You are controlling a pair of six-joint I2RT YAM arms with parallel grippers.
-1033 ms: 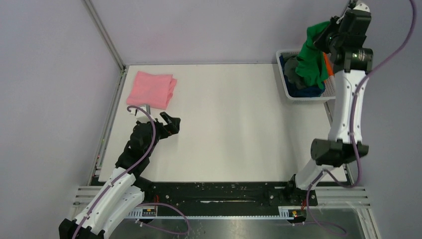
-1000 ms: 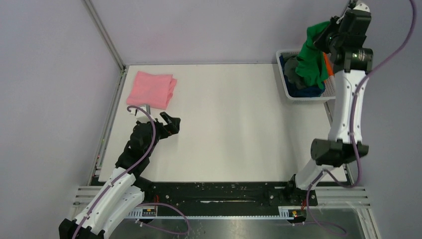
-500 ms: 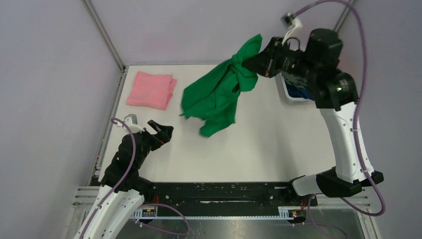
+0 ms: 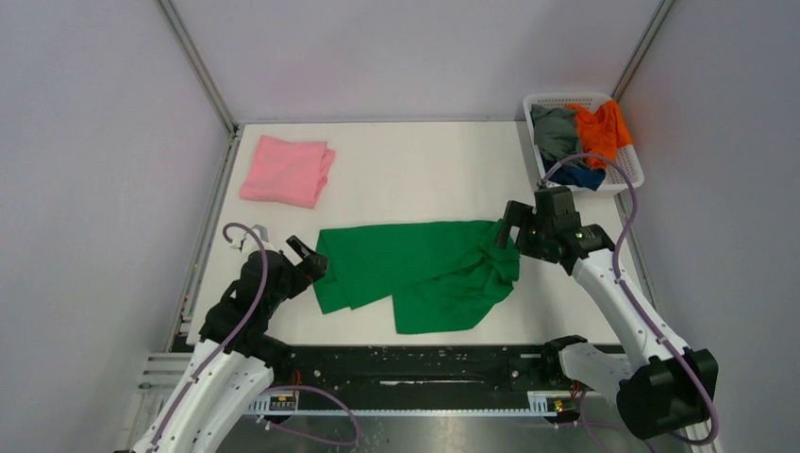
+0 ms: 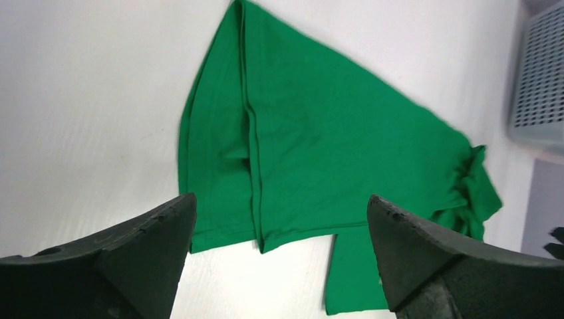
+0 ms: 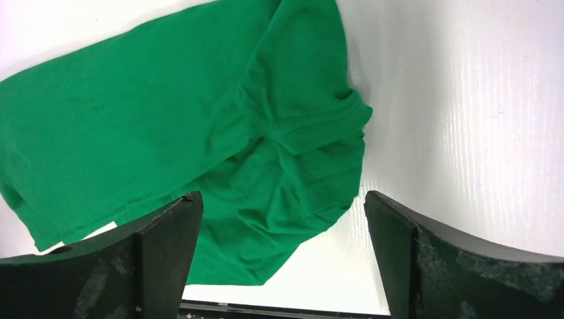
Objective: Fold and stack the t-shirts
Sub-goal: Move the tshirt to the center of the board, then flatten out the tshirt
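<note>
A bright green t-shirt (image 4: pixel 415 269) lies spread and crumpled on the white table near the front, also in the left wrist view (image 5: pixel 319 146) and the right wrist view (image 6: pixel 199 139). My right gripper (image 4: pixel 509 226) hangs open just above its bunched right end, holding nothing. Open as well, my left gripper (image 4: pixel 307 257) sits at the shirt's left edge, its jaws wide apart over the hem. A folded pink t-shirt (image 4: pixel 288 170) rests at the back left. Orange (image 4: pixel 600 127), grey (image 4: pixel 555 132) and dark blue (image 4: pixel 575 176) t-shirts fill the basket.
The white slatted basket (image 4: pixel 568 98) stands at the back right corner of the table. A black rail (image 4: pixel 415 363) runs along the near edge between the arm bases. Grey walls close in the back and both sides.
The right arm swung the green t-shirt from over the basket down onto the table and let go of it. The left gripper shifted slightly towards the shirt's left edge.
</note>
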